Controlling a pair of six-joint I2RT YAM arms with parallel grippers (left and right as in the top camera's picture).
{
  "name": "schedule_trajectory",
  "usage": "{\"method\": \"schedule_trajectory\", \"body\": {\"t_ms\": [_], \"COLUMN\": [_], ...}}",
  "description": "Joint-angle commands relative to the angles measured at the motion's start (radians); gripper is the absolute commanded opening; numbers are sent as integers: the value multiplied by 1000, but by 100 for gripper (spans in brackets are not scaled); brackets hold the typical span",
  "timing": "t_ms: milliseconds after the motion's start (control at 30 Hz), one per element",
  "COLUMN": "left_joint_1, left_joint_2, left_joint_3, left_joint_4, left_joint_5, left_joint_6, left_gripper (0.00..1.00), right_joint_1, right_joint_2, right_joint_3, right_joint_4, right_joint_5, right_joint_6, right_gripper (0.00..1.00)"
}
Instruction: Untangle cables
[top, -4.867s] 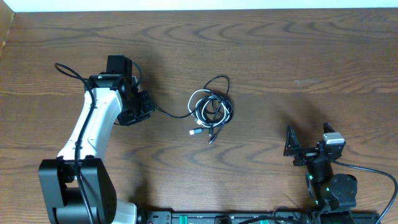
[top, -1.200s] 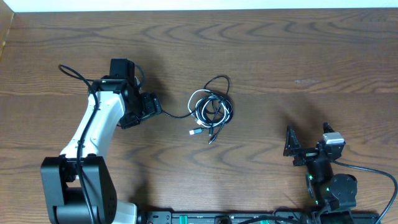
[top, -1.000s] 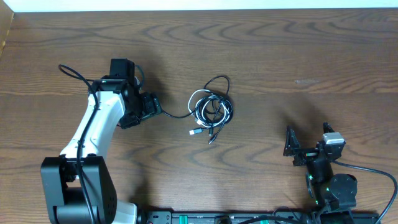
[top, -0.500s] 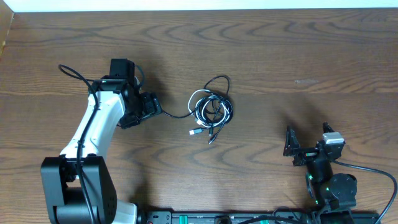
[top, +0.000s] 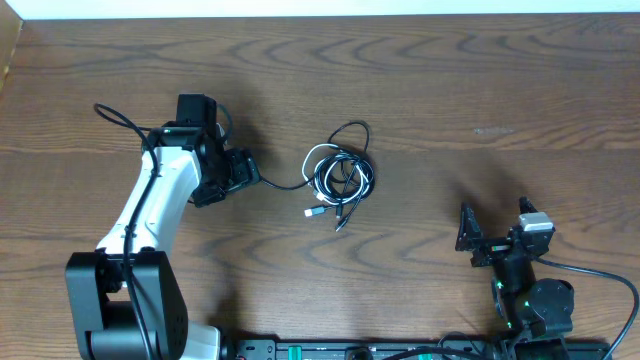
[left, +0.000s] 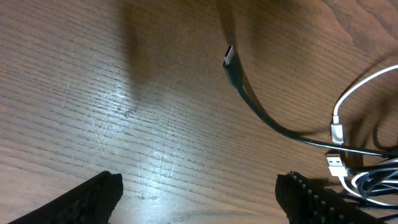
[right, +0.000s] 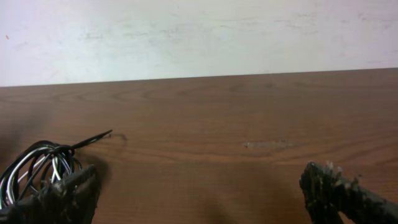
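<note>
Change: none since a moment ago | cables (top: 343, 178) unmoved | left fingers (left: 93, 196) spread, empty | right fingers (right: 336, 186) spread, empty

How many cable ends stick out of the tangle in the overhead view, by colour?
Black: 2, left end and lower end
White: 1, white end
Total: 3
</note>
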Motion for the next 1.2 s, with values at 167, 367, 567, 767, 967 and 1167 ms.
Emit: {"method": "schedule_trajectory", "body": {"t_ms": [167, 367, 567, 767, 967, 1167], "left_joint_1": [-2, -2, -2, -43, -165, -341], "left_joint_2": [10, 10, 9, 9, 9, 9], "left_joint_3": [-6, -6, -6, -6, -6, -6], "left_joint_4": [-3, 14, 56, 106, 167, 235], "left_joint_5": [-21, -20, 1, 77, 79, 74], "left_joint_6": [-2, -3, -89, -105, -107, -102], "left_gripper": [85, 85, 44, 7, 30, 73], "right_joint_1": [4, 4, 4, 4, 4, 4], "right_joint_2": [2, 2, 2, 2, 2, 2], "right_joint_3": [-1, -1, -1, -1, -1, -1], "right_joint_4": [-4, -4, -4, -4, -4, -4], "right_joint_5": [2, 2, 2, 2, 1, 2], "right_joint_6": [7, 7, 7, 7, 7, 7], "right_gripper": [99, 99, 99, 99, 99, 99]}}
